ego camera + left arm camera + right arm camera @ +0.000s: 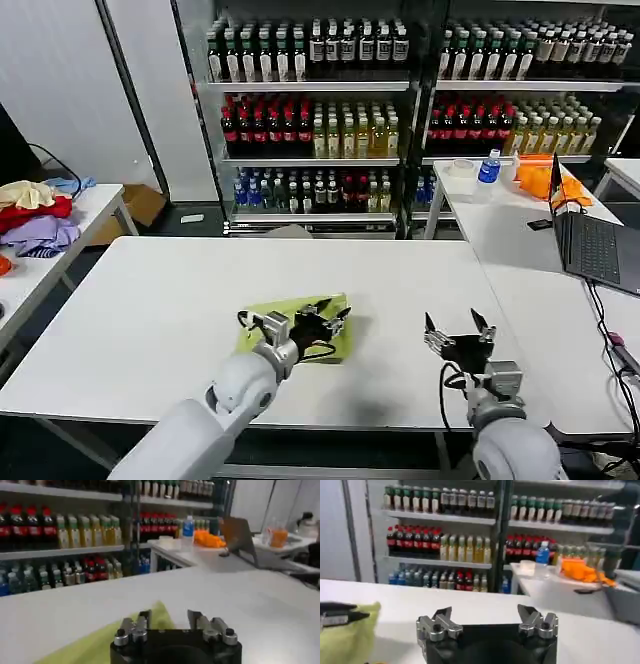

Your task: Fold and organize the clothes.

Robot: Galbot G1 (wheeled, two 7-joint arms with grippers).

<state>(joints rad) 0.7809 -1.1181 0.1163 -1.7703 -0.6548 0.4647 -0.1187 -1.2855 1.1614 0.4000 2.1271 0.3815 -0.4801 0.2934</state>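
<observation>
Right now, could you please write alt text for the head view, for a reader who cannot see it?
A folded lime T-shirt lies on a white table, with the open left gripper over it. The open right gripper hovers over bare table beside it, apart from the shirt. Shelves of bottles stand behind.

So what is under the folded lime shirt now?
Only the white table shows under the shirt; the left gripper above covers its middle, so anything inside the folds stays hidden.
</observation>
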